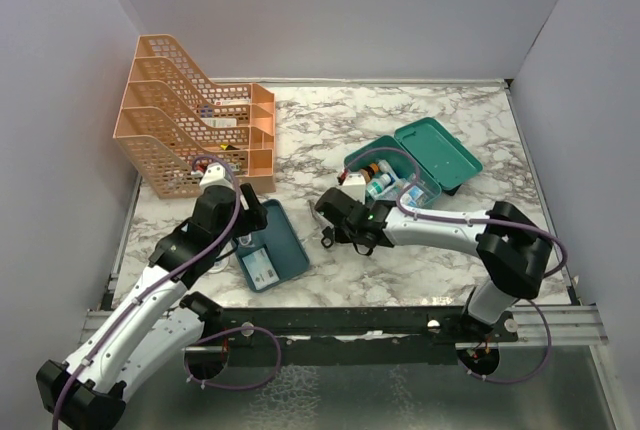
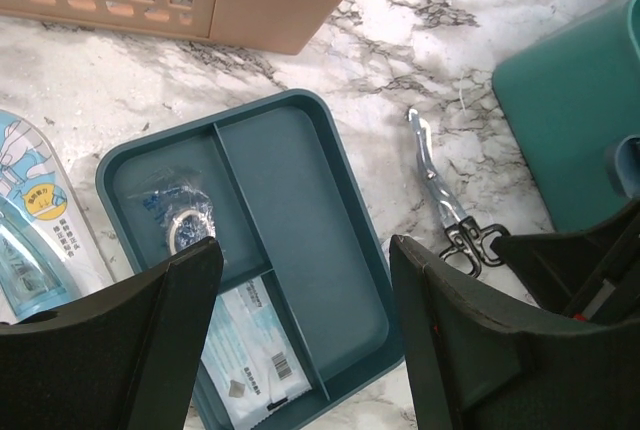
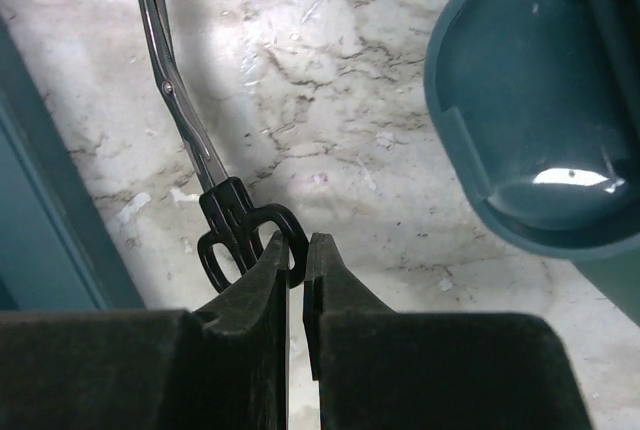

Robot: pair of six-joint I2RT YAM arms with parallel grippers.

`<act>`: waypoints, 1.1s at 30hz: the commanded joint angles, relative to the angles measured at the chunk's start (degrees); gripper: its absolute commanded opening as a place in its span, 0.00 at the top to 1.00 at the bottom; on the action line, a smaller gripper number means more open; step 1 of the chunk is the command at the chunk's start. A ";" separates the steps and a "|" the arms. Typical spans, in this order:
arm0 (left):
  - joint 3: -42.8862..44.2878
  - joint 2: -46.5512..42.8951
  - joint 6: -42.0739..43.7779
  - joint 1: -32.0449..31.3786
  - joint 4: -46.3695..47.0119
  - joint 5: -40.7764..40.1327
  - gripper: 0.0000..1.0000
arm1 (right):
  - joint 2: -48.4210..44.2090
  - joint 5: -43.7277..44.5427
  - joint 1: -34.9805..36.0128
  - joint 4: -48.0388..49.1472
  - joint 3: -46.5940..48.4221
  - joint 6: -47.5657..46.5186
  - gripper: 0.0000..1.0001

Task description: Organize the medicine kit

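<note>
Pinching scissors (image 3: 183,118), right tool (image 3: 297,246); left tool (image 2: 305,248) wide; medicine kit's (image 1: 438,153) length far-left to near-right

lighting: bright, even, overhead; soft faint shadows on marble worktop (image 1: 420,130). right wrist view: dimmer, pale glare patch on worktop, white glint on medicine kit (image 3: 530,100). right pincer (image 3: 297,250), left pincer (image 2: 305,260): dark, slightly soft, close foreground.

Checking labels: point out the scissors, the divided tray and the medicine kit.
scissors (image 3: 190,135), right wrist view, on the metal shank.
divided tray (image 2: 300,240), left wrist view, bare floor of the long compartment.
medicine kit (image 1: 438,152), top external view, on the open lid.
</note>
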 commanded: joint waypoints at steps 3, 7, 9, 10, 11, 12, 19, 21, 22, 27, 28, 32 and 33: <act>2.83 -0.99 1.49 0.32 1.63 -1.82 0.29 | -6.36 -5.22 0.02 10.24 -3.45 -0.18 0.99; 1.86 -2.10 2.77 0.25 2.06 -3.14 0.29 | -8.09 -8.07 -0.10 15.56 -5.54 -2.57 0.99; 1.60 -2.39 2.88 0.34 1.94 -3.05 0.29 | -7.67 -9.58 -0.04 15.27 -4.66 -2.81 0.99; 1.38 -2.51 2.74 0.31 1.83 -3.07 0.29 | -7.27 -10.38 -0.09 14.79 -3.99 -2.33 0.99; 1.11 -2.72 2.55 0.32 1.79 -3.14 0.29 | -6.80 -11.51 -0.09 14.69 -3.46 -2.04 0.99; 0.86 -2.87 2.27 0.26 1.85 -3.28 0.29 | -6.39 -13.03 -0.09 14.90 -3.01 -1.37 0.99; 1.08 -2.98 2.03 0.32 1.38 -4.23 0.27 | -4.24 -20.59 1.64 20.19 -2.18 3.74 0.99; 1.36 -2.97 2.30 0.34 1.18 -4.62 0.27 | -3.00 -19.71 2.68 19.29 -1.02 5.95 0.99; 1.46 -2.95 2.39 0.33 1.12 -4.78 0.27 | -2.35 -19.15 3.16 18.95 -0.44 6.51 0.99; 1.65 -2.95 2.61 0.32 1.00 -4.96 0.27 | -0.49 -16.65 4.80 17.94 1.05 8.93 0.99; 1.77 -2.96 2.67 0.31 0.86 -5.01 0.27 | -0.71 -15.70 5.14 17.97 1.07 9.08 0.99; 1.74 -3.26 2.82 0.34 0.57 -5.18 0.27 | -2.93 -12.53 5.65 18.62 0.45 8.32 0.99; 1.82 -3.29 2.81 0.35 0.59 -5.19 0.27 | -3.38 -12.41 5.68 19.23 0.31 7.20 0.99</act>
